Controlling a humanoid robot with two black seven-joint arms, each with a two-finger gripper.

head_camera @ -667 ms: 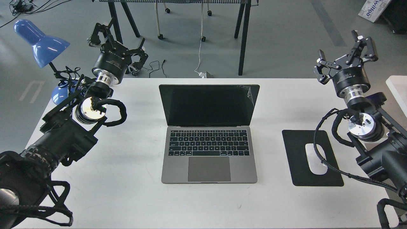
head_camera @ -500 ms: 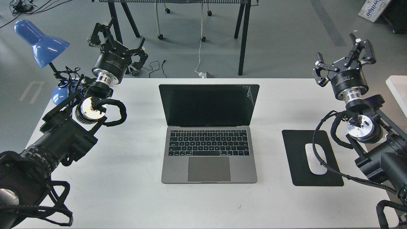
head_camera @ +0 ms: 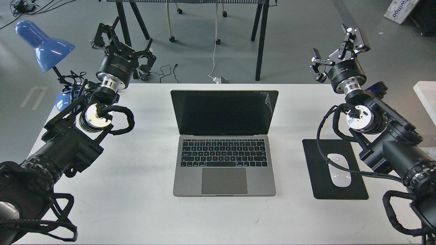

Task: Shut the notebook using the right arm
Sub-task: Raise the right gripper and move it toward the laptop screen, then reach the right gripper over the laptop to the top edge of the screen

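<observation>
The notebook (head_camera: pixel 223 143) is a grey laptop lying open in the middle of the white table (head_camera: pixel 143 211), its black screen upright and facing me. My right gripper (head_camera: pixel 335 49) is open and empty, raised beyond the table's far right edge, up and to the right of the screen's top right corner and well apart from it. A small blue part shows behind its wrist. My left gripper (head_camera: pixel 119 44) is open and empty, raised past the far left edge, well left of the laptop.
A black mouse pad (head_camera: pixel 320 183) with a white mouse (head_camera: pixel 340 175) lies right of the laptop, under my right arm's cable loop. A blue desk lamp (head_camera: pixel 44 46) stands at the far left corner. Table legs and cables are on the floor behind.
</observation>
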